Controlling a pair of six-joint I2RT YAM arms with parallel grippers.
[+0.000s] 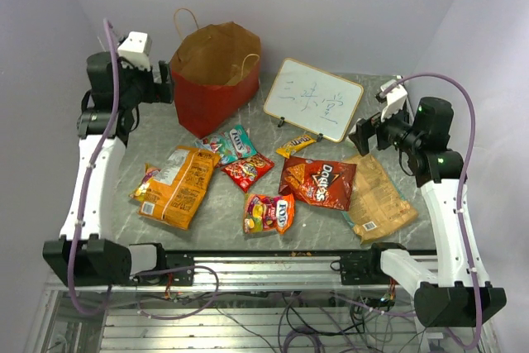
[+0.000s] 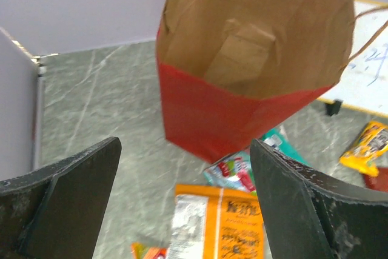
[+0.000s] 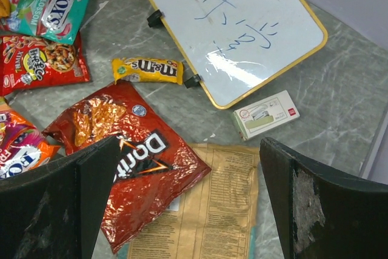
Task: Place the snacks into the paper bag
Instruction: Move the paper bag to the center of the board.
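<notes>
Fingers (image 2: 66,198) of my left gripper (image 2: 185,145) are filling the bottom of its wrist view, standing wide apart and gripping nothing. It is hovering just left of the paper bag (image 1: 212,80), looking into the brown kraft inside. The bag is standing upright on the table (image 1: 223,237), mouth open.

My right gripper (image 3: 189,144) is gaping wide too, empty, hanging well right of the bag above the Doritos bag (image 3: 130,156) and tan chip bag (image 3: 209,210).

Every snack in view is lying flat, outside the bag and in front of it:
- teal Fox's pack (image 1: 240,141), nearest the bag
- red candy pack (image 1: 248,171), just beyond the Fox's pack
- orange chip bag (image 1: 175,186), front-left of the bag
- M&M's pack (image 3: 148,70), front-right of the bag, touching the whiteboard (image 3: 236,28)
</notes>
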